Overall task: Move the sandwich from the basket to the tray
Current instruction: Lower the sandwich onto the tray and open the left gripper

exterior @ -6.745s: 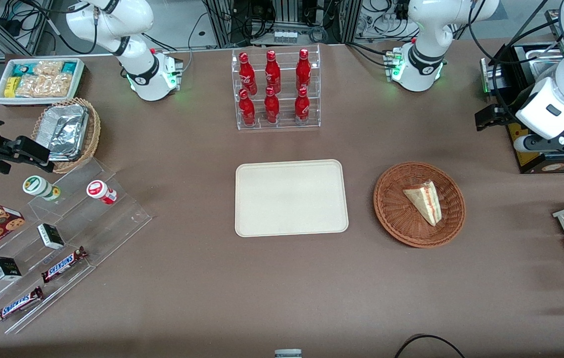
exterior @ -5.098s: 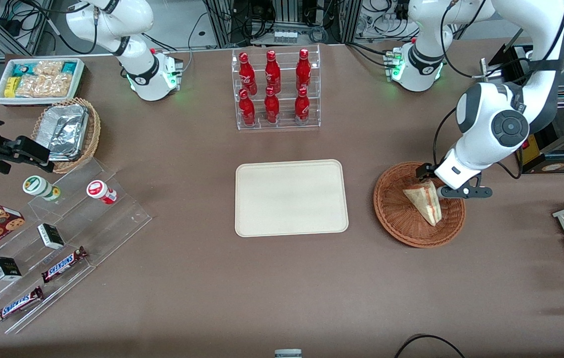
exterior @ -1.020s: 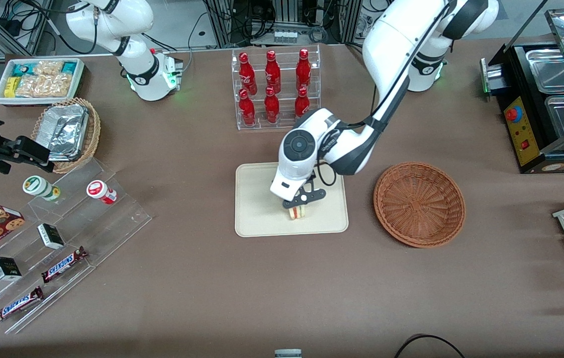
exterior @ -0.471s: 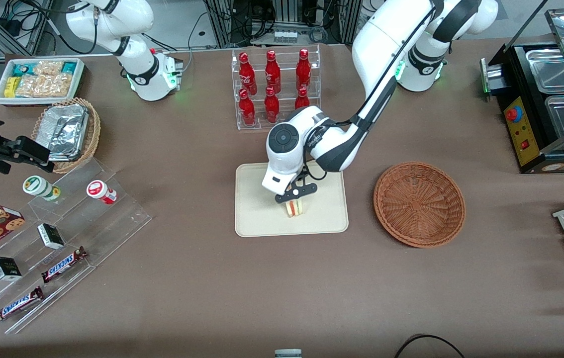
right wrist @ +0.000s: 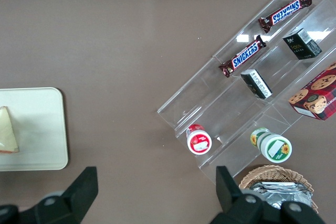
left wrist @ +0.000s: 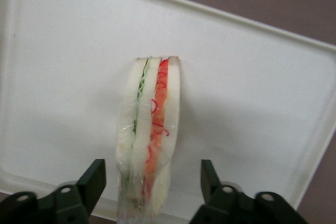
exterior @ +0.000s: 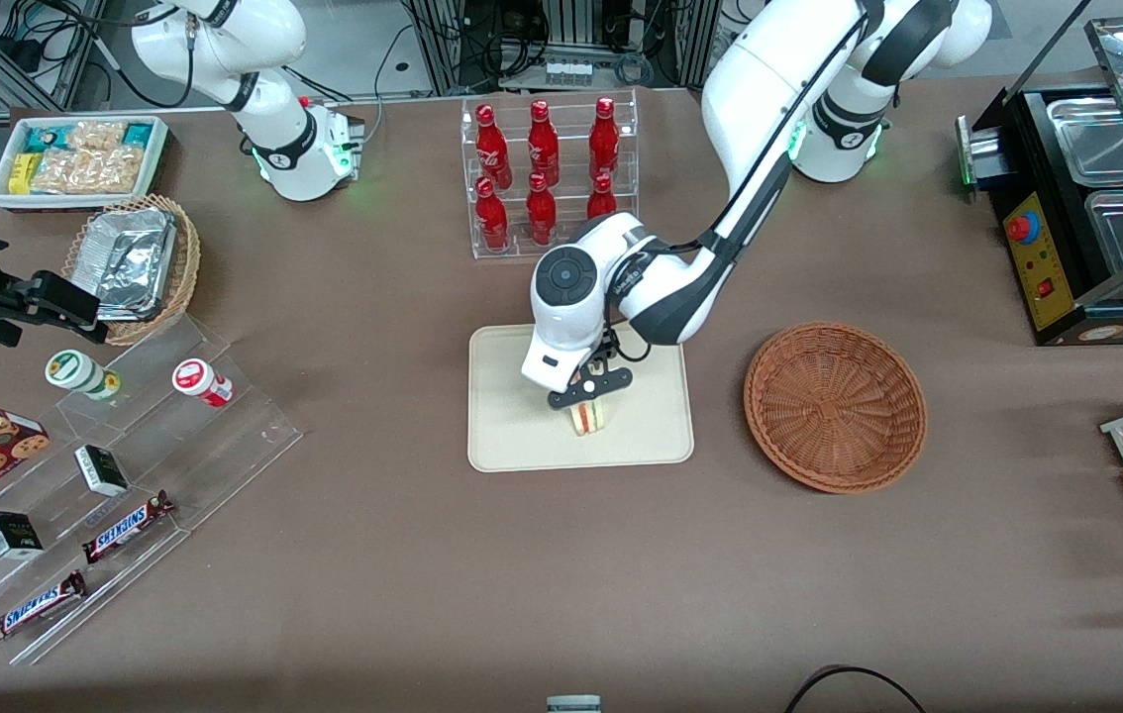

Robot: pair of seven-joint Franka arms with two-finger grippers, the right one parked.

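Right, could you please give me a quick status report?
Claw open, just above the tray. Sandwich standing on edge on tray, released. Basket empty. Nothing in the way.

my gripper [exterior: 588,394] hangs over the tray [exterior: 502,436], fingers [left wrist: 94,179] spread with a gap to the sandwich [left wrist: 149,140] on each side | bare tray all round the sandwich | bottle rack [exterior: 550,178] stands farther from the camera | basket [exterior: 834,406] sits apart toward my arm's end
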